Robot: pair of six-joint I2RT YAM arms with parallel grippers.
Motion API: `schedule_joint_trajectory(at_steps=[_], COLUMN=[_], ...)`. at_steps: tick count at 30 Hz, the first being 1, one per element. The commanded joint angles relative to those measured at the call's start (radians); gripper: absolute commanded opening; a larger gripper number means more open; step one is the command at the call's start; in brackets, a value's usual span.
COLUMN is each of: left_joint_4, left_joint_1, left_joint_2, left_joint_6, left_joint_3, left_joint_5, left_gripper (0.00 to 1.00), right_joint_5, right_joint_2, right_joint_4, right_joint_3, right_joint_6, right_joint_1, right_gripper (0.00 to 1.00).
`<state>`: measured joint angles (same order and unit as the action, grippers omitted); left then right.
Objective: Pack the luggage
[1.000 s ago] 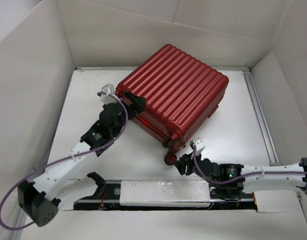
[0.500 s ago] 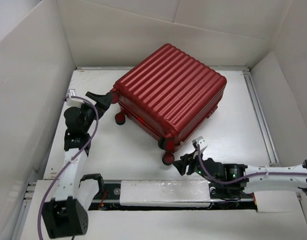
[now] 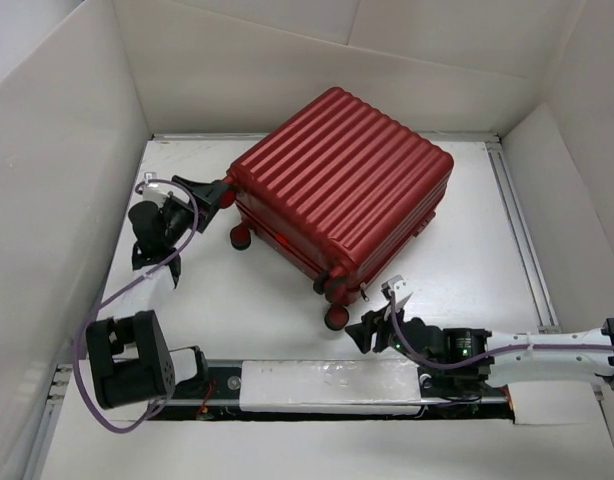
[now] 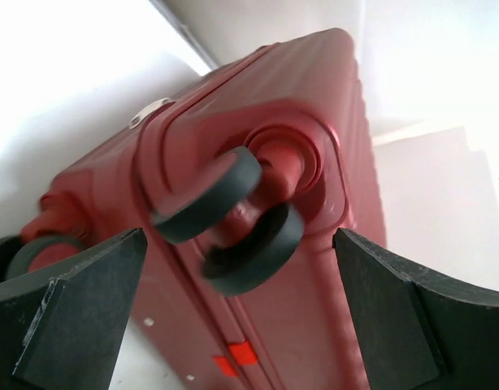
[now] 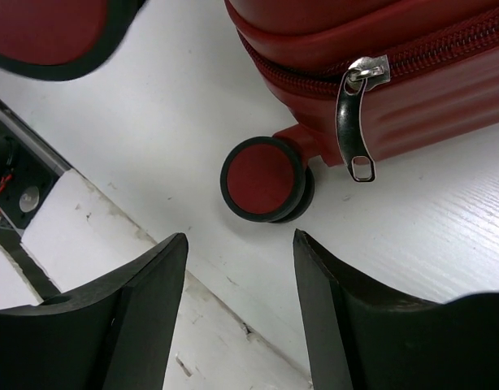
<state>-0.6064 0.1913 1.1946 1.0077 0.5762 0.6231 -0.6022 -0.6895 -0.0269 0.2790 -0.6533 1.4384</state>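
**A:** Where is the luggage?

**B:** The luggage [image 3: 342, 190] lies shut and flat on the worktop [image 3: 467, 270], ribbed red shell upward; it sits askew toward the far edge, with its wheeled end turned to the near left.

**A:** And the zip?

**B:** Drawn closed as far as the right wrist view shows; a metal zipper pull [image 5: 357, 114] hangs down over the side, just above a red-hubbed wheel [image 5: 262, 179] resting on the worktop.

**A:** The left claw?

**B:** The left claw [image 3: 219, 192] is at the luggage's left corner, spread as wide as it goes; a twin wheel [image 4: 233, 215] on that corner shows between its fingers, touched by neither; it has hold of nothing.

**A:** The right claw?

**B:** The right claw [image 3: 357, 332] lies low near the near edge, pointing at the near wheel; its fingers stand partly apart with only bare worktop between them; nothing is gripped.

**A:** Around all that?

**B:** White walls [image 3: 77, 150] enclose the worktop on the left, far and right sides.
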Motion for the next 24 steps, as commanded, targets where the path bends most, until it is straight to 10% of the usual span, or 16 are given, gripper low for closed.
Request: schedule_joint_trajectory(at_steps=[1,12,16,21,24], left_joint_4=[-0.179,-0.435,-0.535,-0.59,-0.561], left_joint_1=[0.002,-0.033,-0.043,-0.043,-0.032], left_joint_2=[0.062,0.215,0.244,0.254,0.179], left_joint_6=[0.078,0.239,0.292,0.322,0.31], left_joint_3=[0.036,0.056,0.065,0.088,0.068], left_joint_5=[0.076,0.089,0.089,0.11,0.119], left_gripper=[1.0,0.84,0.64,0.0,0.0], right_joint_5=[0.002,-0.028,-0.028,-0.106,-0.107], right_joint_2=[-0.01,0.024,0.033,0.033,0.033], right_joint_4=[0.013,0.013,0.013,0.013,0.013], right_joint_3=[0.0,-0.032,-0.058,-0.081,-0.071], right_joint_6=[-0.006,-0.091,-0.127,-0.161,-0.149], right_joint_1=[-0.004,-0.004,-0.004,-0.004,-0.052], right_gripper=[0.61,0.61,0.61,0.57,0.47])
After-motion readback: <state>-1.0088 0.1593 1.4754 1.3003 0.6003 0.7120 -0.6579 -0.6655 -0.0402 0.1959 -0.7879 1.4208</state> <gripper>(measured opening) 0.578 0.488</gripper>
